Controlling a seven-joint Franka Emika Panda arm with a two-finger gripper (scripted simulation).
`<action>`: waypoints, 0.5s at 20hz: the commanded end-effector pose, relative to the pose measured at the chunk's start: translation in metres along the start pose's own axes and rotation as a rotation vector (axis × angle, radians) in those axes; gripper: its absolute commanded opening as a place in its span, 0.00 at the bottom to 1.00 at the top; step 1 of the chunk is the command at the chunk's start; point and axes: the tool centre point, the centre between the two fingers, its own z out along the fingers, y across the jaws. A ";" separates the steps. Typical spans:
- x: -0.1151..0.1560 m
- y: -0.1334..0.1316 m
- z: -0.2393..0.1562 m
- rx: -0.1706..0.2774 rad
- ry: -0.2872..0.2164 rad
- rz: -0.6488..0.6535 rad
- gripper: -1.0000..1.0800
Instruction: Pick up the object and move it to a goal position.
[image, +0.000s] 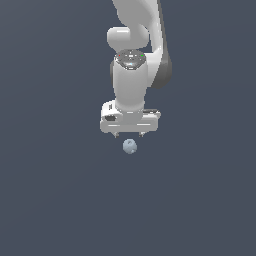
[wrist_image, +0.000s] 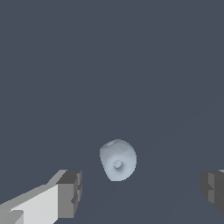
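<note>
Against a uniform dark slate-blue ground (image: 50, 200), the exterior view shows the white Panda arm (image: 131, 82) descending from the upper edge of the picture, its wrist pointing straight down and ending in the broad white gripper (image: 129, 135). Only the short tips of the two fingers (image: 116, 134) project beneath the gripper's body, set well apart from each other. The object, a small pale blue-grey ball (image: 129, 146) with a faintly mottled surface, appears just under the gripper, centred between the two fingertips and clearly narrower than the gripper's body; whether it rests on the ground cannot be told from this view. The wrist view looks past the fingertips onto the same ball (wrist_image: 117, 160), whose surface shows a small round dimple near its middle. One grey finger pad (wrist_image: 70, 194), carried on a white finger, stands to one side of the ball, and the other pad (wrist_image: 213, 190) stands at the opposite edge of the picture. A wide gap separates the pads, and neither touches the ball, which lies within the span between them, nearer the first pad than the second.
</note>
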 end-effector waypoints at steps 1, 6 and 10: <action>-0.001 0.000 0.002 0.000 -0.001 -0.006 0.96; -0.004 0.000 0.012 0.000 -0.004 -0.048 0.96; -0.009 0.000 0.027 0.001 -0.008 -0.107 0.96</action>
